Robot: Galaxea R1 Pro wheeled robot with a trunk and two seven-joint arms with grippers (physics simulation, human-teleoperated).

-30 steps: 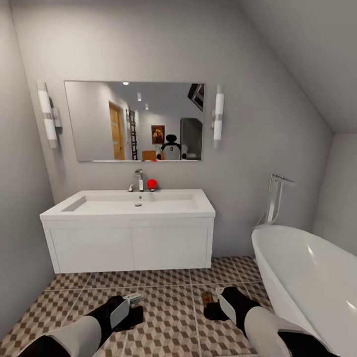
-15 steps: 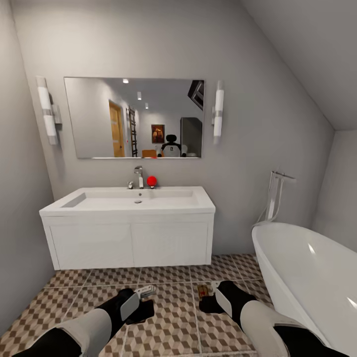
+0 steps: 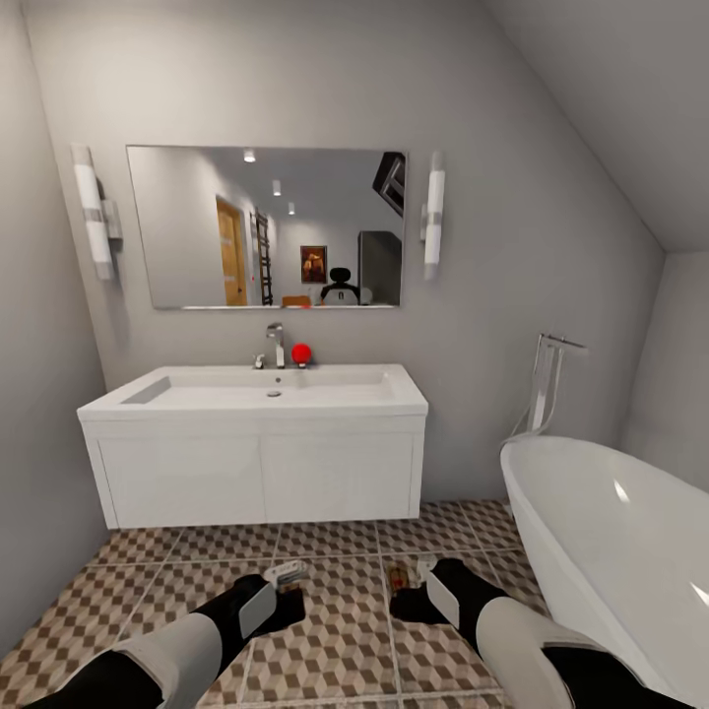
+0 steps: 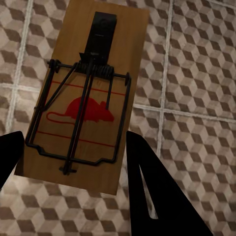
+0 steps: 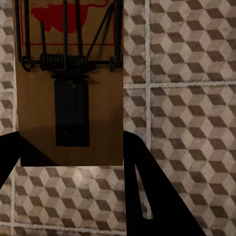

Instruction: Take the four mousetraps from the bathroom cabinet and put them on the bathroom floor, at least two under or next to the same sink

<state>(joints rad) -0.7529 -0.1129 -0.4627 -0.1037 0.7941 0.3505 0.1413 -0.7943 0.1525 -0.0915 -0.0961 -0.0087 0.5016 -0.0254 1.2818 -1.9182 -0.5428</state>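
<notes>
The sink (image 3: pixel 253 443) sat slightly higher but no nearer in my head view than a second earlier, and both my arms had stayed in about the same place over the bathroom floor (image 3: pixel 340 640). On the left, my left gripper (image 3: pixel 286 574) had its jaws closed on the edges of a mousetrap (image 4: pixel 81 96), a flat wooden board with a dark wire spring and a red mouse print, held above the tiles. On the right, my right gripper (image 3: pixel 409 579) pinched a second mousetrap (image 5: pixel 69 83) the same way, black jaws at either side of the board. I judged this the carrying step, with the sink's white, flat-fronted block just ahead. Next move, as I read it: roll in, lower both boards flat onto the cube-patterned tiles under or beside that sink, then release. Beyond my right arm curved the smooth, glossy white tub (image 3: pixel 611 551).
</notes>
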